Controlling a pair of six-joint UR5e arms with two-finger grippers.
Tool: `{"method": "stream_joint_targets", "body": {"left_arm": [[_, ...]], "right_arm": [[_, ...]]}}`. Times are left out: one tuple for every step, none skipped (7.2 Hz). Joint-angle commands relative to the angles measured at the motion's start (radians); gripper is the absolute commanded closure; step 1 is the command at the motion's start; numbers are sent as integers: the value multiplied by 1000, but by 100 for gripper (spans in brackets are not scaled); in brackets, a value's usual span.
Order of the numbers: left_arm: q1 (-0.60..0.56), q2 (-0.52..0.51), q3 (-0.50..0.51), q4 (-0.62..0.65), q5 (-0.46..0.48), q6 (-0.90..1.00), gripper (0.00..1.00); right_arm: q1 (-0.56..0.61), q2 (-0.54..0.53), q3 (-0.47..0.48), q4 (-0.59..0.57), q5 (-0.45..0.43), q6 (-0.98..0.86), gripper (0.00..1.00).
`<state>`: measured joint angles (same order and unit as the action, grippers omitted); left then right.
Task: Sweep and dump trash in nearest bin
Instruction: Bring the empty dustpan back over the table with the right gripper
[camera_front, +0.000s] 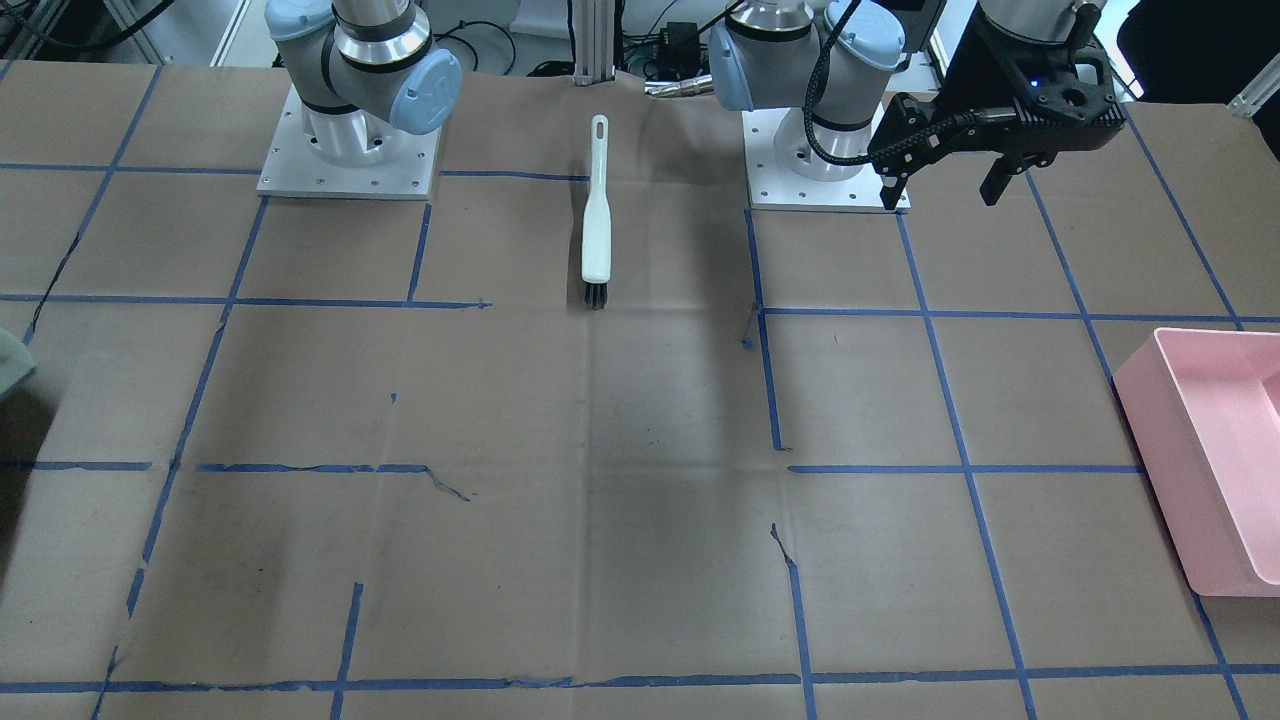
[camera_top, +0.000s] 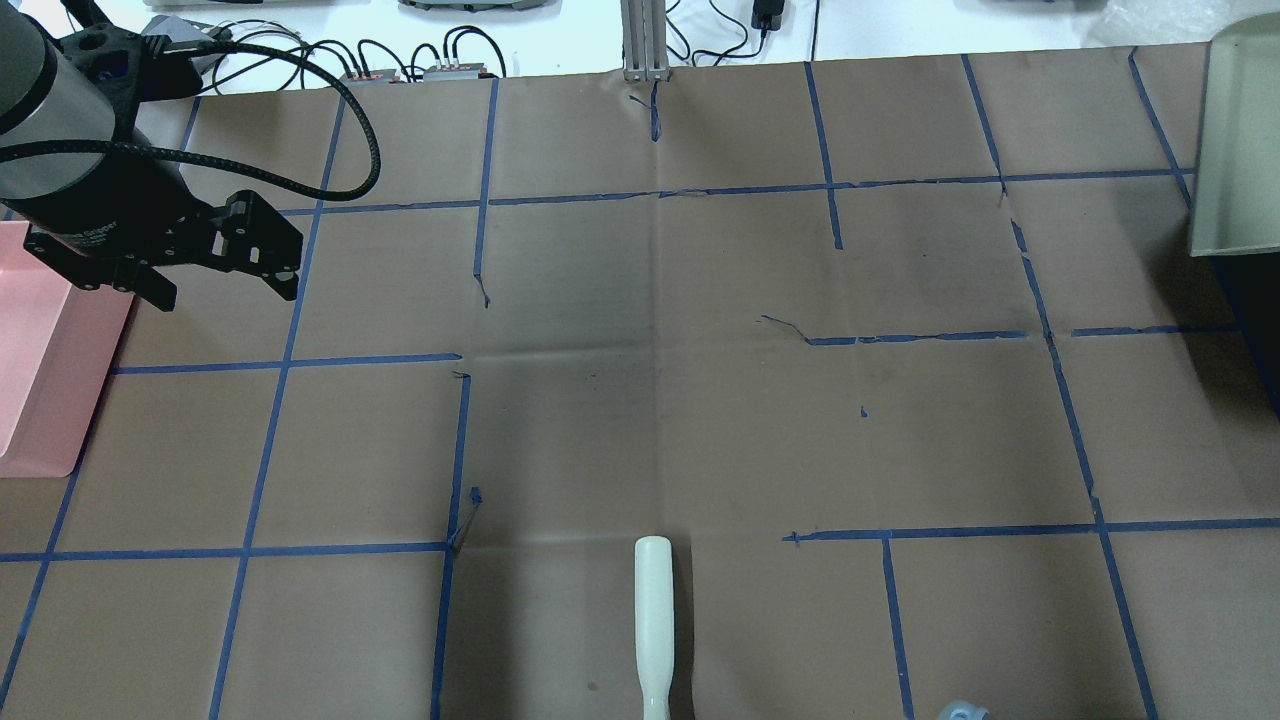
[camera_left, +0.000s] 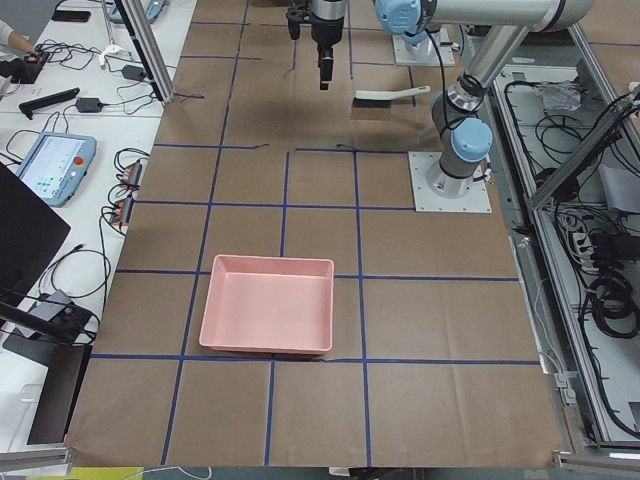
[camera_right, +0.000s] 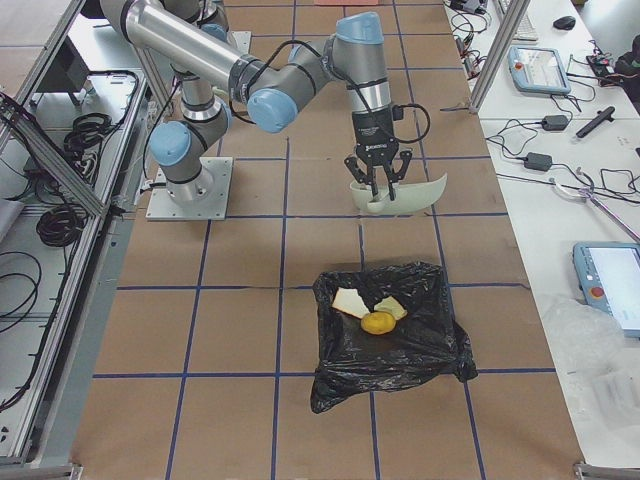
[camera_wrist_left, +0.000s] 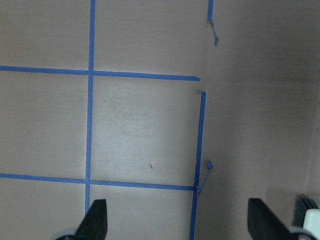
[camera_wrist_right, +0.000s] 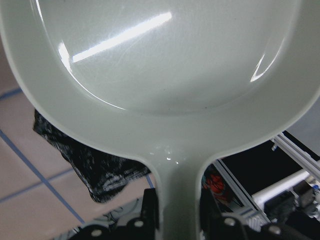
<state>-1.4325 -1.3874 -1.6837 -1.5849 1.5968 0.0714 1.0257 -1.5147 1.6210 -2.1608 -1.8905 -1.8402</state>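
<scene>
Trash: a yellow-brown potato (camera_right: 378, 323) and two torn white bread pieces (camera_right: 350, 301) lie inside the black bag-lined bin (camera_right: 440, 335), toward the tabletop's right end.
Right gripper (camera_wrist_right: 178, 212): jaws clamped on the handle of the pale green plastic dustpan (camera_wrist_right: 165, 65).
Left gripper (camera_wrist_left: 177, 220): jaws apart, empty, above the tabletop.

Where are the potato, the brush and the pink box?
potato (camera_right: 378, 323): exterior right view, middle of its skin.
brush (camera_front: 597, 228): exterior front-facing view, on its white handle.
pink box (camera_left: 268, 306): exterior left view, on its bare floor.

1 pink bin (camera_left: 266, 318) near | 1 brush (camera_left: 395, 96) (white handle) far
</scene>
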Motion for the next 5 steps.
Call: {"method": "stream_joint_targets", "body": {"left_arm": [[1,2,2,3,-2,-5,1],[1,4,2,3,-5,-10,0],[1,2,1,5,-5,-8,0],[1,1,2,8,-3,-4,0],[1,-11,5,35,-6,-2,0]], "right_arm": [[101,-19,5,189,54,316,100],[155,-22,-1,284,63,473,100],[219,-27,-1,324,64,593,99],[293,-24,-1,369,65,734,99],[353,-18,-1,410,127,889,98]]}}
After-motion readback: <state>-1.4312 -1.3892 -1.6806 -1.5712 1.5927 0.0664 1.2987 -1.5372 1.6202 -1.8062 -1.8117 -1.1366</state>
